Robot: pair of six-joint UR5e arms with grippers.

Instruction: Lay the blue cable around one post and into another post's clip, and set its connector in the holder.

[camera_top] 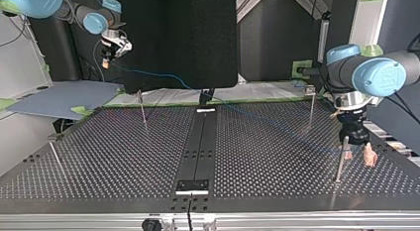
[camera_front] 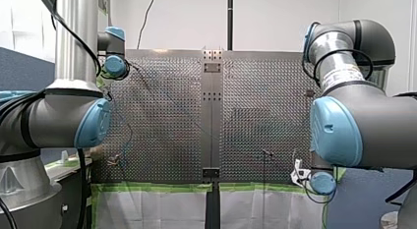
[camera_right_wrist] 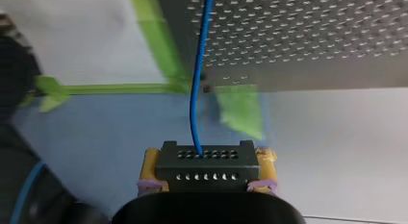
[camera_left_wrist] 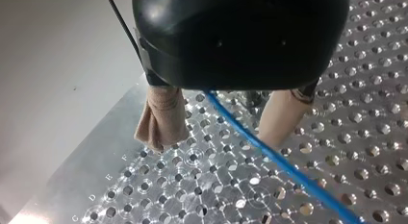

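right wrist view: my right gripper (camera_right_wrist: 208,168) is clamped on the black connector (camera_right_wrist: 207,159), held out past the table (camera_right_wrist: 312,36) edge, and the blue cable (camera_right_wrist: 196,89) runs from it onto the table. left wrist view: my left gripper (camera_left_wrist: 216,137) stands wide just over the table, the cable passing unpinched between its beige pads (camera_left_wrist: 161,120). judged step: routing not yet begun, no post (camera_top: 340,159) wrapped; the next move calls for leading the cable round a post under light tension.

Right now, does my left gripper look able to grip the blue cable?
Probably yes. The cable runs through my left gripper, between its beige pads, which stand apart. A dark post top also shows in the gap.
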